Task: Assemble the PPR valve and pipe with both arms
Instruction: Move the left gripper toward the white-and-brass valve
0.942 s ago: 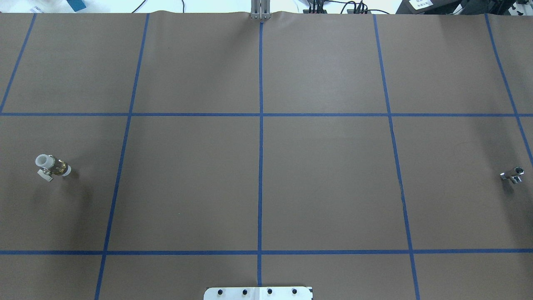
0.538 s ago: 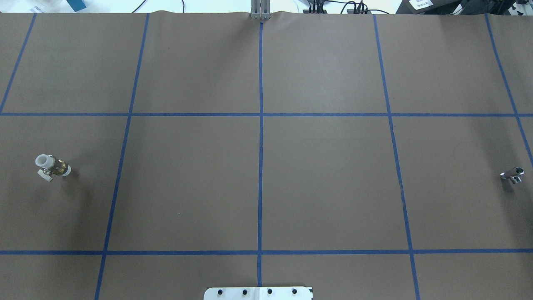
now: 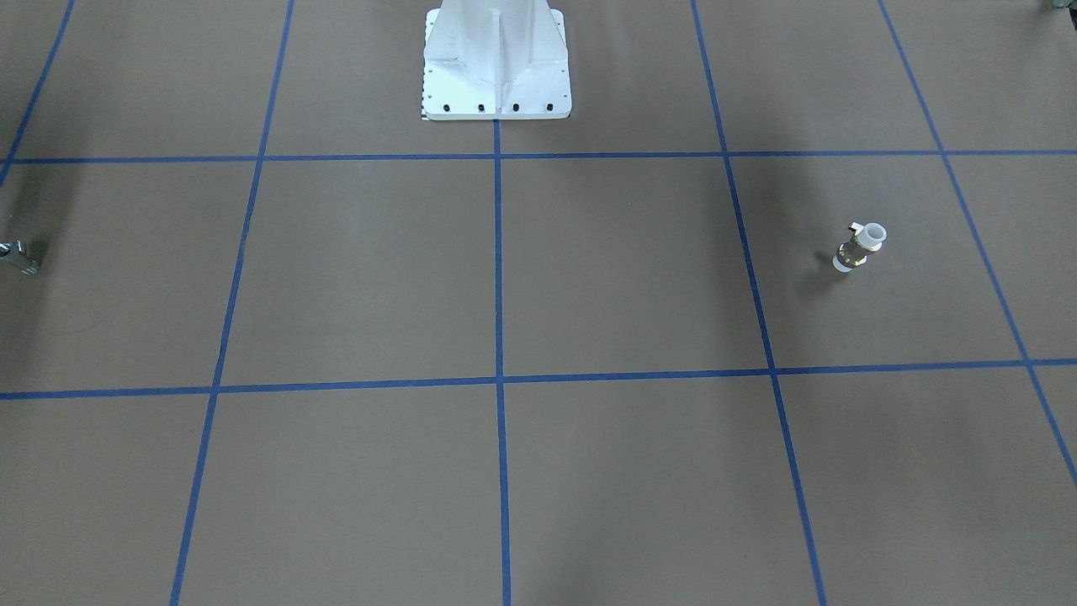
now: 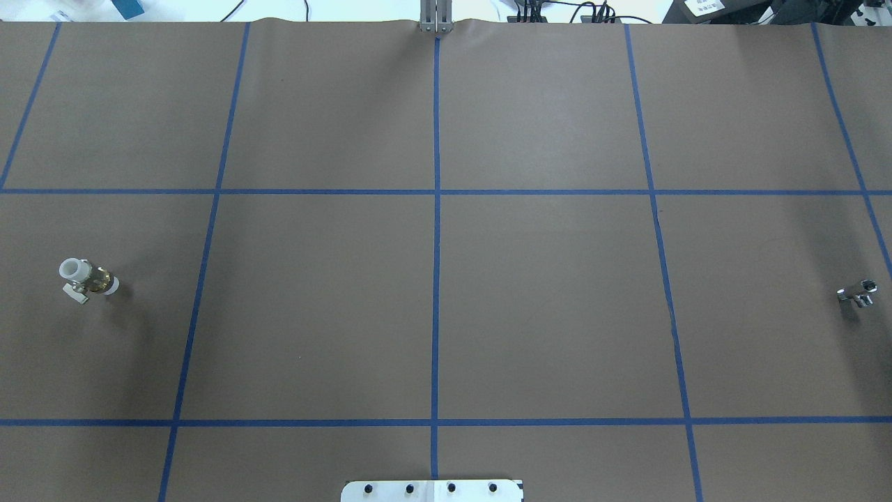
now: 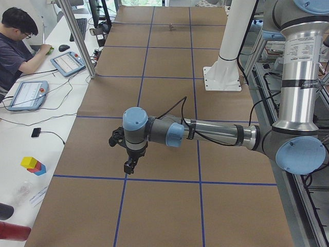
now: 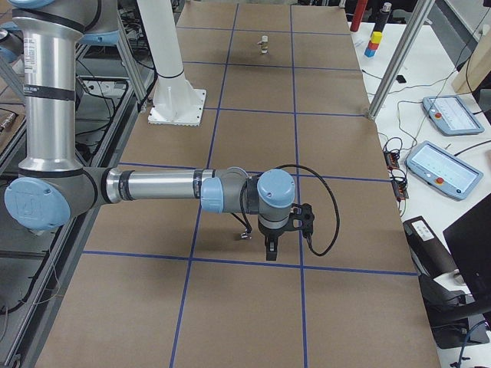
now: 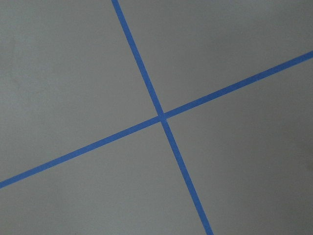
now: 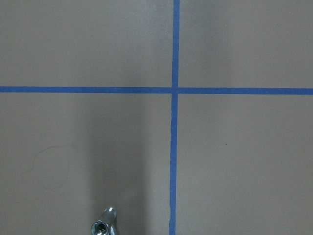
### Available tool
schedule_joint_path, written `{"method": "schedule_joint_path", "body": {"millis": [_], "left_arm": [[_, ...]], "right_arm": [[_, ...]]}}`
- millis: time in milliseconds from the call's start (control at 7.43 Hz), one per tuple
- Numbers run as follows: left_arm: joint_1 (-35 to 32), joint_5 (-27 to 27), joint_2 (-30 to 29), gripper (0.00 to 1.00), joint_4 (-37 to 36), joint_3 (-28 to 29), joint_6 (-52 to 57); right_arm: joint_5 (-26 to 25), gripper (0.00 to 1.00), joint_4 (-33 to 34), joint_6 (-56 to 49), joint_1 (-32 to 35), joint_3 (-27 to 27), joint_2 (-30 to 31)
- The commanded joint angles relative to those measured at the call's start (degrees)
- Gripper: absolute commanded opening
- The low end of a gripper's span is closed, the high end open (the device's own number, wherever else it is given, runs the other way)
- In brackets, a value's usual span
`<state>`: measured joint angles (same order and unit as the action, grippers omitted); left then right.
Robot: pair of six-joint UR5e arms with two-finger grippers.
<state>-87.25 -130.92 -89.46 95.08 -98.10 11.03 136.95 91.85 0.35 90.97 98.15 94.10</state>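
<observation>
Two parts sit well apart on the bench (image 4: 543, 293), PPR valve (image 4: 87, 279) far left overhead, pipe (image 4: 858, 291) far right, so centre left fingers (image 5: 127, 167) and right fingers (image 6: 270, 251) squarely above each first (whether open, I cannot tell).

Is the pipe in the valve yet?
Out. Overhead, the pipe lies at the far right and the valve at the far left, well apart.

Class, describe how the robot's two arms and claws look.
Both match. The left arm and right arm are silver tubes with grey joints and light-blue round caps. The left claw and right claw are small and black, each fed by a looping black cable.
</observation>
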Motion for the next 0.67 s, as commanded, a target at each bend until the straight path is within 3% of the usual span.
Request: {"method": "schedule_joint_path", "body": {"millis": [0, 538], "left_arm": [[3.8, -0.1, -0.4, 1.00, 0.0, -5.2, -12.8], [15.3, 0.1, 0.2, 1.00, 0.7, -12.3, -37.3]], "right_arm": [[0.1, 1.00, 0.0, 0.0, 0.0, -0.1, -0.1], [0.1, 1.00, 0.1, 0.0, 0.0, -0.1, -0.1]]}}
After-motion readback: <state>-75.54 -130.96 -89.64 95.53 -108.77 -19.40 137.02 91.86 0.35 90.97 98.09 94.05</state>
